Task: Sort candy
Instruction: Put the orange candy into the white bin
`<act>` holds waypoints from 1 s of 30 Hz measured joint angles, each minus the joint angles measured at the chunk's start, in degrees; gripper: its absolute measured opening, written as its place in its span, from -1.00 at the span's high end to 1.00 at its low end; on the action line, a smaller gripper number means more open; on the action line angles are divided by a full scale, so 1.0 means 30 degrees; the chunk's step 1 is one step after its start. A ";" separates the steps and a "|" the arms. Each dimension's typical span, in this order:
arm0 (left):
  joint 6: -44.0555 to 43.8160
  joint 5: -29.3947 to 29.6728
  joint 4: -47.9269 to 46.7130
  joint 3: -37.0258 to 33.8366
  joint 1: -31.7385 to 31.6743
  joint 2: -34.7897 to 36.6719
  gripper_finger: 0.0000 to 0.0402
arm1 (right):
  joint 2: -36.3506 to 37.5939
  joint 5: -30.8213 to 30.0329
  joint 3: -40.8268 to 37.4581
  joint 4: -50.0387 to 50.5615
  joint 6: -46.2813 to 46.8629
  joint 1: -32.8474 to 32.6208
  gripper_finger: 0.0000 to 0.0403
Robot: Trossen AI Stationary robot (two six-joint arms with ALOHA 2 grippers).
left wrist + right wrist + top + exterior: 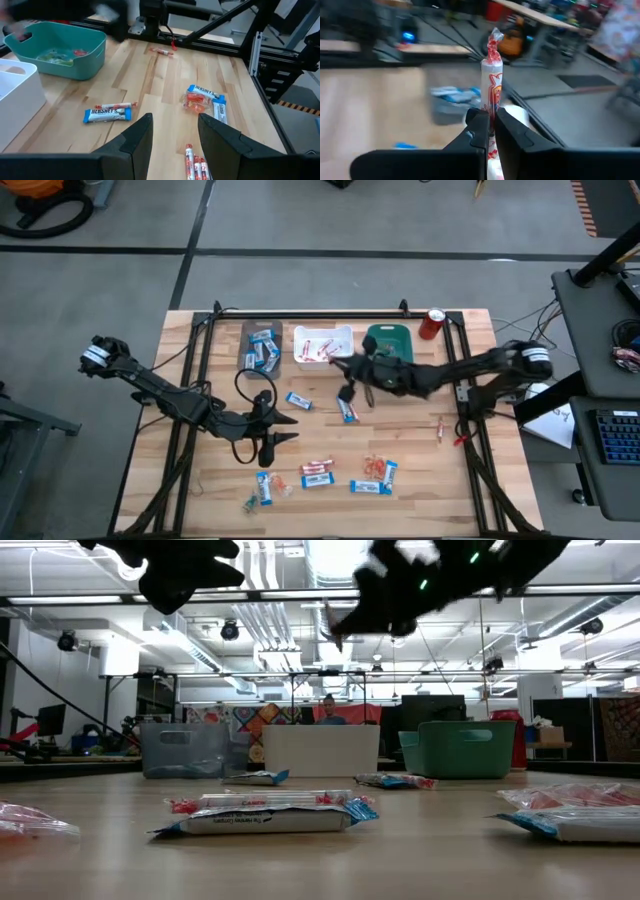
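My right jaws (491, 131) pinch a red-and-white candy bar (492, 85) upright; white bin (322, 344) lies just left and far. Left jaws (175, 132) part-open, empty, over the counter (420, 440).

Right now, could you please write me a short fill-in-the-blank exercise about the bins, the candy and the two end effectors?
1. The right end effector is shut on a ____ bar.
2. The left end effector is ____, holding nothing.
3. Of the three bins, the white bin stands in the ____.
4. The red can stands beside the ____ bin.

Missing words: red-and-white; open; middle; teal
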State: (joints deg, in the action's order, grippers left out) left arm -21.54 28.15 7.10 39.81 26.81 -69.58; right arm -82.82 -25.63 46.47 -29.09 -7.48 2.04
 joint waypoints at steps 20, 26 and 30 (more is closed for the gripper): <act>0.0122 0.0856 -0.0352 0.0000 0.0000 0.0010 0.30 | -0.4500 0.0995 0.0965 0.0095 0.2629 0.3963 0.80; 0.0211 0.0974 -0.0366 0.0000 -0.0015 0.0007 0.30 | -0.4344 0.1050 0.0965 0.0114 0.3409 0.3963 0.46; 0.0219 0.0981 -0.0370 0.0000 -0.0015 0.0007 0.30 | -0.4294 0.1058 0.0965 0.0157 0.3648 0.3963 0.25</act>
State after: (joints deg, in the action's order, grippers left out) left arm -20.88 31.09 5.99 39.81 26.76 -69.56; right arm -95.70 -22.45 49.36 -28.62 3.47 13.93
